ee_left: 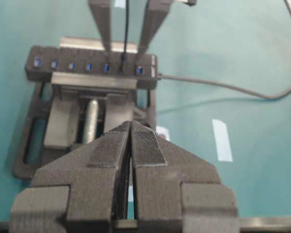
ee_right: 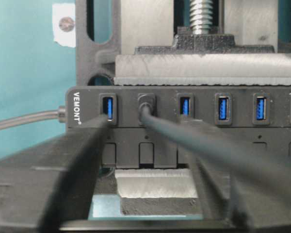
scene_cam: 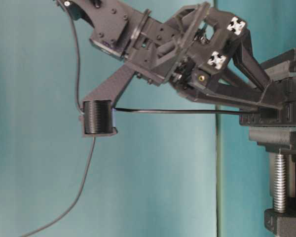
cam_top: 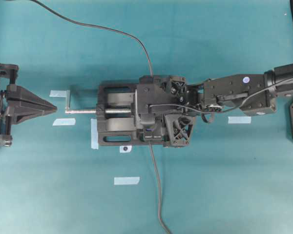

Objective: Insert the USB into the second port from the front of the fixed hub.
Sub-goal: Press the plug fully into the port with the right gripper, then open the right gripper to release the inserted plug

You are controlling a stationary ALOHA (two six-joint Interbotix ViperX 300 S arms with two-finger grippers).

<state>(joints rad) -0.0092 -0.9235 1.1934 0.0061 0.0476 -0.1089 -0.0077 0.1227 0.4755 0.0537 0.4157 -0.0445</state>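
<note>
The fixed hub (ee_right: 184, 127) lies clamped in a vise, its blue ports facing the right wrist camera. The USB (ee_right: 146, 103) sits in the second port from the hub's labelled, cabled end, and its dark cable (ee_right: 208, 145) trails back between my right fingers. My right gripper (ee_right: 146, 125) is open, one finger (ee_right: 85, 155) standing before the first port and the other before the third, both off the plug. In the left wrist view the USB (ee_left: 122, 66) shows plugged in between those fingers. My left gripper (cam_top: 52, 108) is shut on nothing, far left of the vise.
The black vise (cam_top: 115, 117) with its silver screw (cam_top: 83, 111) and crank holds the hub mid-table. The hub's own cable (cam_top: 158, 195) runs toward the front edge. Several pale tape strips (cam_top: 126, 180) mark the green mat.
</note>
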